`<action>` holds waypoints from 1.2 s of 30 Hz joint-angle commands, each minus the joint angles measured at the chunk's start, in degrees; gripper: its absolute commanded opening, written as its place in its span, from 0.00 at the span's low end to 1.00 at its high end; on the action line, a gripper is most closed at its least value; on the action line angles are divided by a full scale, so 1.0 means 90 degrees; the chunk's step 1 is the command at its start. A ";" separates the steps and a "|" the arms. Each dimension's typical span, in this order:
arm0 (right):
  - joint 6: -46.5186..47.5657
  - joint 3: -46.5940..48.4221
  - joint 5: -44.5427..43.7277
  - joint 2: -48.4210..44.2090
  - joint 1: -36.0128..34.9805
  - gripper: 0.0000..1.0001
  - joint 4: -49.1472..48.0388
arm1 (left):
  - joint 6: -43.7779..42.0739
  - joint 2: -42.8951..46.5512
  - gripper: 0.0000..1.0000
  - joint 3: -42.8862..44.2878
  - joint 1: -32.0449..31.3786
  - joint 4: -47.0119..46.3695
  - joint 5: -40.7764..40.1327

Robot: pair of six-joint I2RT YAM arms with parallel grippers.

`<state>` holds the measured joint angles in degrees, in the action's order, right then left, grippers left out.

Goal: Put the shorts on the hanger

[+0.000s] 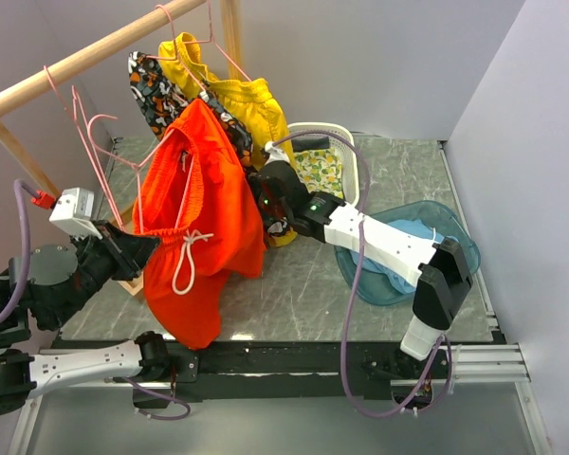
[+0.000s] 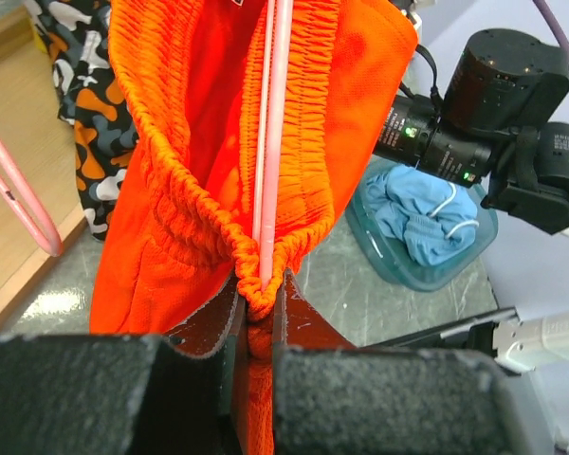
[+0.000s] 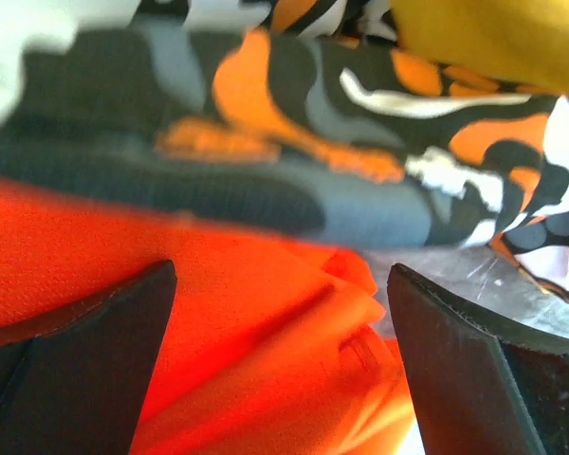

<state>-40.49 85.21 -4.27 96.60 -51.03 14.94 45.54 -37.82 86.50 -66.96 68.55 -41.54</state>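
Nearest to the arm bases, the left gripper (image 2: 256,308) has its jaws closed almost completely. Between them it pinches the gathered elastic waistband of the plain orange-red fabric shorts (image 1: 201,223). The thin pink wire hanger (image 2: 271,142) runs straight down inside the waist opening and ends in the same pinch, touching the fabric there. The shorts hang in the air above the left part of the grey marble-pattern counter (image 1: 303,299), with the white drawstring cord (image 1: 187,258) dangling in front.

A little farther, the right gripper (image 3: 280,365) is opened wide and holds nothing. Its two dark fingers (image 3: 85,360) stand on either side of a fold of the orange-red cloth, and I cannot tell if they touch it. On the right side of the counter lies a transparent teal plastic basin (image 1: 460,227) with a light blue garment (image 2: 425,213) inside.

Behind the orange-red shorts hang orange-black-white camouflage shorts (image 1: 156,90) and, beside them, yellow fabric shorts (image 1: 251,104), both at the round wooden rail (image 1: 95,55). At the far edge stands a white plastic basket (image 1: 322,127) with patterned cloth in it.
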 commanded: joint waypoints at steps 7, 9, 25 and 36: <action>-0.0422 0.0620 -0.0921 0.0253 -0.0044 1.00 0.0673 | 0.0740 -0.0133 0.01 0.0545 0.0184 -0.0098 -0.1243; -0.0520 0.0659 -0.1135 0.0263 -0.0043 1.00 0.0878 | 0.0964 -0.0299 0.01 0.0623 0.0223 0.0125 -0.1468; -0.0892 -0.0336 -0.0648 -0.0459 -0.0043 1.00 0.0811 | 0.1698 -0.1939 0.01 0.1639 0.0282 0.0566 -0.2581; -0.0804 -0.1020 -0.0570 -0.1269 -0.0073 1.00 0.0899 | 0.2011 -0.3511 0.01 0.2653 0.0574 0.1084 -0.2914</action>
<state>-48.12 77.43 -9.32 90.52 -51.22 23.64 63.57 -66.37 106.19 -63.70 78.74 -62.85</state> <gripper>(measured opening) 0.997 0.103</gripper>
